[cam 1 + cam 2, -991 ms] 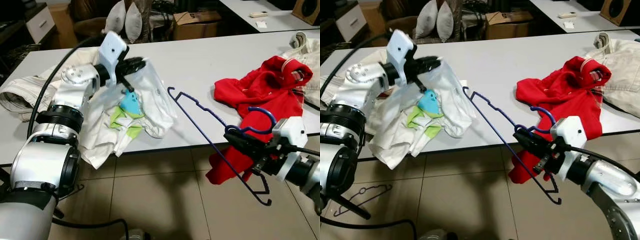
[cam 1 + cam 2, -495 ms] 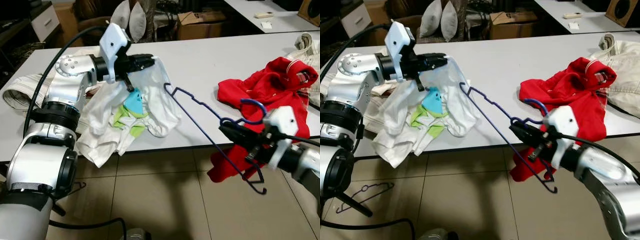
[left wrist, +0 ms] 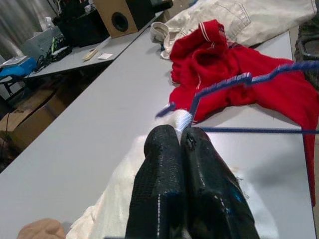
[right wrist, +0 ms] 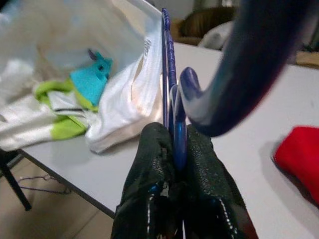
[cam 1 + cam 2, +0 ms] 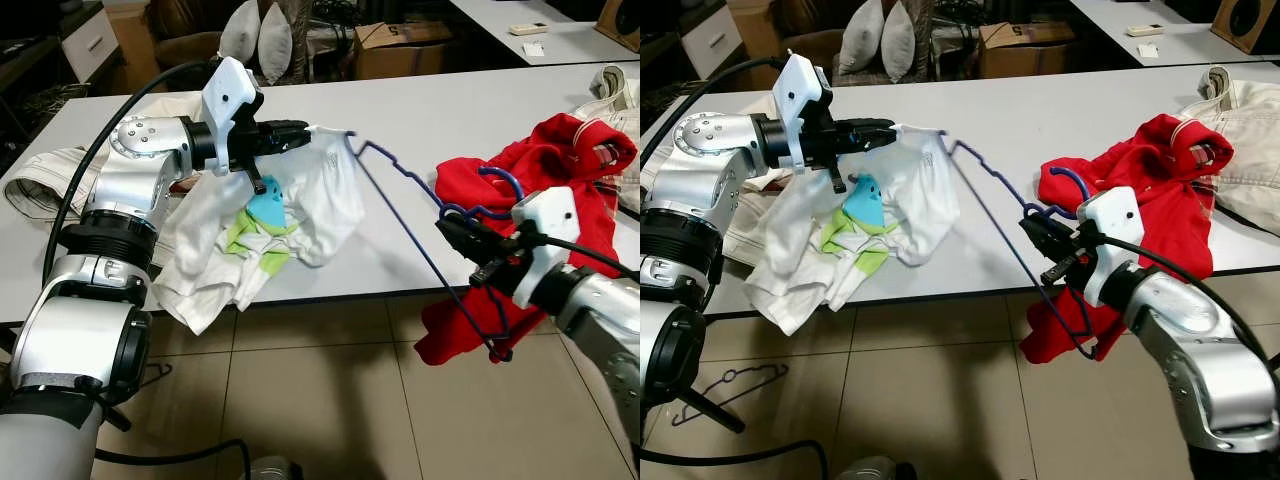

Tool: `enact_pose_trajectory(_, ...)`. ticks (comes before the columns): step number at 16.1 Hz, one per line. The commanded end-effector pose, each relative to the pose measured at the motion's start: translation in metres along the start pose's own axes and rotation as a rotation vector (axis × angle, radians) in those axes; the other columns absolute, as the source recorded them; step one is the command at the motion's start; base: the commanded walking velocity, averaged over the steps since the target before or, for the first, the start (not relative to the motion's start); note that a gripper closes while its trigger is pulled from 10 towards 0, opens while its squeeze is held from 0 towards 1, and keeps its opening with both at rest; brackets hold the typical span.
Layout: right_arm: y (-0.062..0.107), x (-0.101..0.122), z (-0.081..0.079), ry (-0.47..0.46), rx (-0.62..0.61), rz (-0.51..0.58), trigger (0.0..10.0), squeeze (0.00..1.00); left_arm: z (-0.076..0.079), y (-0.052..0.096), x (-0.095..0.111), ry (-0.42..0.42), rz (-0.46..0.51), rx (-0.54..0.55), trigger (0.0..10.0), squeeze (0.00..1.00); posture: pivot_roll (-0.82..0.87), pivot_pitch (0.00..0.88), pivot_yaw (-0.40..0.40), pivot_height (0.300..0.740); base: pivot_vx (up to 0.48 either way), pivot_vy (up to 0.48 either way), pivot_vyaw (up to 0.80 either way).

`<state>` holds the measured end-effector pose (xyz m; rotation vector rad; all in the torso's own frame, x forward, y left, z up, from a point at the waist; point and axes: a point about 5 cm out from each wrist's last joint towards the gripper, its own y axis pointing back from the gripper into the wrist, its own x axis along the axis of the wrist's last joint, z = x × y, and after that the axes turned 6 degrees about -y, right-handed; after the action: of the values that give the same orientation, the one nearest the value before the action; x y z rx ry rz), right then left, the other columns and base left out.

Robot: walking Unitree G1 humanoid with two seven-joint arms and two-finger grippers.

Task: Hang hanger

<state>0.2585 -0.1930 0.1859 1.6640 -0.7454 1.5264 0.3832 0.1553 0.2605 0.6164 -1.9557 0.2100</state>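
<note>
Now the hanger's far end meets the lifted shirt over the grey table (image 5: 400, 110), so threading can begin.

You have the white shirt (image 5: 300, 200) draped off the table's front edge, the red garment (image 5: 540, 180) bunched well apart to its right; your left gripper (image 5: 300, 130) is pinched tight on a fold of the shirt's edge and holds it raised above the tabletop; your right gripper (image 5: 1040, 232) is clamped on the blue hanger (image 5: 420, 230) just below its hook, the frame slanting up and across toward the shirt; half a second ago the hanger's tip (image 5: 952, 148) stood apart from the cloth, and now it sits right at the held edge; I judge the next move is to slide that shoulder into the shirt's opening, and the thin wire may snag the fabric.
</note>
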Motion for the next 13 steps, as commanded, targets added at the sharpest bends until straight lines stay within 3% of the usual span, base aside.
enact_pose_trajectory(1,-0.005,0.0,-0.004,0.009,0.02,-0.005,10.0,0.0,-0.002,0.002,0.006,-0.008,0.028,0.01,0.0,0.0,-0.06,0.0,0.073,0.74,0.0,0.0,0.0)
enact_pose_trajectory(3,-0.008,-0.023,-0.02,0.011,0.128,-0.144,10.0,0.0,-0.006,0.0,0.016,-0.004,0.092,0.049,0.0,0.0,-0.06,0.0,0.073,0.74,0.0,0.0,0.0)
enact_pose_trajectory(6,-0.009,-0.025,-0.016,0.011,0.091,-0.153,10.0,0.0,-0.009,0.002,0.024,0.002,0.124,0.055,0.0,0.0,-0.06,0.0,0.069,0.74,0.0,0.0,0.0)
enact_pose_trajectory(9,-0.01,-0.003,-0.011,0.006,0.065,-0.006,10.0,0.0,-0.009,0.0,0.008,-0.011,-0.01,0.101,0.0,0.0,-0.06,0.0,0.065,0.74,0.0,0.0,0.0)
enact_pose_trajectory(11,-0.003,0.013,-0.015,0.01,0.125,0.087,10.0,0.0,-0.005,-0.006,-0.004,0.014,-0.093,0.133,0.0,0.0,-0.05,0.0,0.065,0.74,0.0,0.0,0.0)
enact_pose_trajectory(13,0.008,0.013,-0.026,0.014,0.248,0.054,10.0,0.0,-0.001,-0.012,-0.014,0.041,-0.141,0.175,0.0,0.0,-0.06,0.0,0.069,0.74,0.0,0.0,0.0)
